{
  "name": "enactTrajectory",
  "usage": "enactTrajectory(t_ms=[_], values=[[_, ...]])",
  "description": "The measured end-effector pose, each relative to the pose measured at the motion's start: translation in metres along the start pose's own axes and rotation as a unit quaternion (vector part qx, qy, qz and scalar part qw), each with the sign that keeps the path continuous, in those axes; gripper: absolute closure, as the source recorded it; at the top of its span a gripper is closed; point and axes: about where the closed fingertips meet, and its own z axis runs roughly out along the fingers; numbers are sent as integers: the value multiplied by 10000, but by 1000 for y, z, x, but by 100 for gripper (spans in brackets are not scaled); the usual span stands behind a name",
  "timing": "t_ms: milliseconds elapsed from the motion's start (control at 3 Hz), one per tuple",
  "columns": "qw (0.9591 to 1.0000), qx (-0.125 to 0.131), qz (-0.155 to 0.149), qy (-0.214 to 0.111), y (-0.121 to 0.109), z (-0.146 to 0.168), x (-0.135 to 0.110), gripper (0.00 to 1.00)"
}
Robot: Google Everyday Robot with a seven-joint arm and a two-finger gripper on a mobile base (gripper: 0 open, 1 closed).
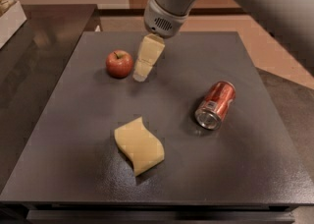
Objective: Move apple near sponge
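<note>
The red apple (119,64) with a short dark stem stands on the dark grey table (73,139) at the back left. The pale-yellow wavy sponge (139,145) lies flat toward the front, well apart from the apple. My gripper (143,74) hangs from the grey arm just right of the apple, its pale-yellow fingers (148,57) pointing down, close beside the apple and holding nothing.
A red-copper soda can (216,105) lies on its side to the right of the sponge, its silver end facing the front. A pale box edge (11,16) shows at the far left on a darker counter.
</note>
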Motion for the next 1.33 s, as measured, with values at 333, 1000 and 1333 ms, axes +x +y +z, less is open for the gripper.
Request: enactTrajectory(t_ms=[333,1000,1333], values=[[9996,-143,-26,-239,-2,43,-38,0],[9988,-335,-131,-319,-4,107,-79,0],[9990,-331,-101,-270,-9,115,-77,0]])
